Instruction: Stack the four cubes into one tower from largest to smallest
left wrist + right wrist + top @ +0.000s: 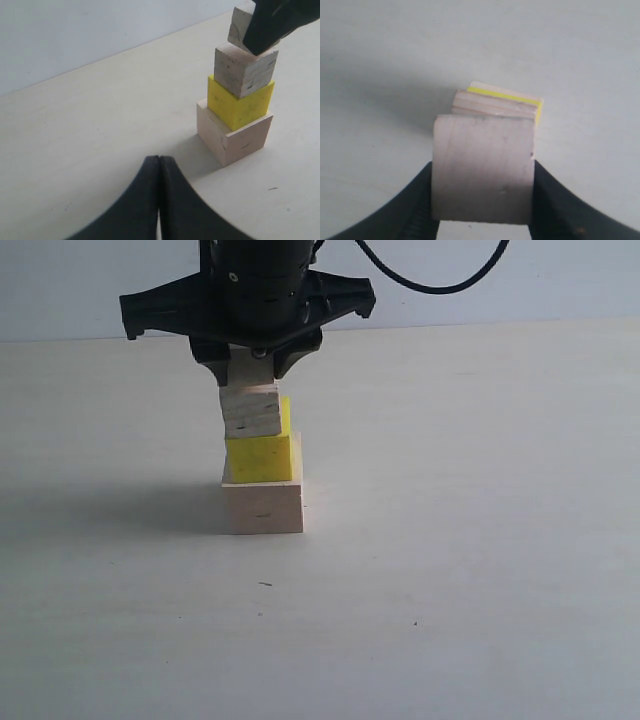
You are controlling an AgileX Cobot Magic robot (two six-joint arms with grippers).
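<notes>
Pale wood fills the right wrist view: the right gripper (251,364) is clamped from above on the smallest cube (482,170), one finger on each side face. I have it over the tower (235,100) in the middle of the table (480,570). Below it the column stands three high: the large pale cube (263,508) on the table, the yellow cube (262,458) on that, and the second small wood cube (251,411) on the yellow one. The left gripper (159,167) is pinched closed on nothing, well apart from the tower.

I judge this to be the last placement, so it wants care. The third cube sits toward the left side of the yellow one, not centred. I would therefore aim at that cube's own top face, not at the middle of the column. From the left wrist view the held cube looks tilted and set off from the one beneath. I can't tell whether its underside is touching, because the finger hides that edge.

I would level the cube, bring it squarely over, and lower it slowly until it rests flat. Then I would open just enough to clear and lift straight up. The landing face is small, so any sideways drag from a finger could push the upper cubes off.
</notes>
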